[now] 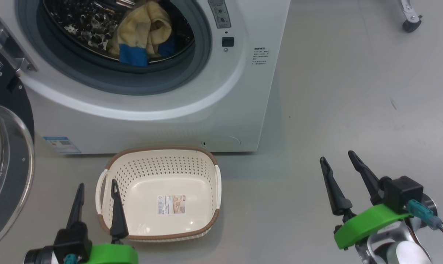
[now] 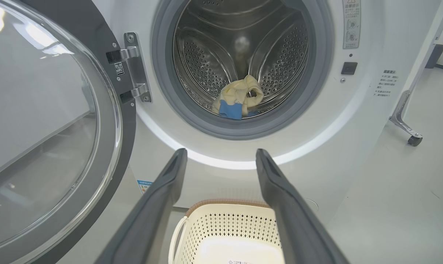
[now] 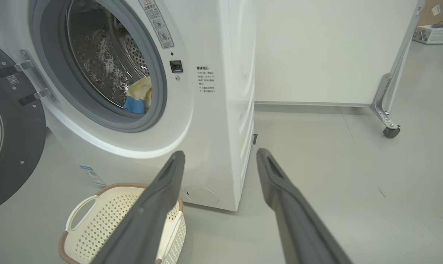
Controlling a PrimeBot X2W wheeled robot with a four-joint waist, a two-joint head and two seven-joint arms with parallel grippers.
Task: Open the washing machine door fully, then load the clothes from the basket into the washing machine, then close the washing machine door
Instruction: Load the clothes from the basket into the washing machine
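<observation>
The white washing machine (image 1: 192,110) stands with its door (image 1: 5,154) swung wide open to the left. The cream-yellow and blue clothes (image 1: 142,35) lie inside the steel drum, also visible as clothes (image 2: 238,99) and clothes (image 3: 139,97). On the floor in front sits the cream basket (image 1: 203,172) with nothing in it but a label. My left gripper (image 1: 96,187) is open in the air, pointing toward the washing machine. My right gripper (image 1: 339,159) is open over the floor, well to the basket's right. The door (image 2: 52,128) and basket (image 2: 225,227) show past my left fingers.
Bare grey floor stretches to the right of the washing machine. A metal leg with a caster wheel (image 1: 411,20) stands at the far right, also seen as a caster (image 3: 391,131) beside a white panel (image 3: 331,51).
</observation>
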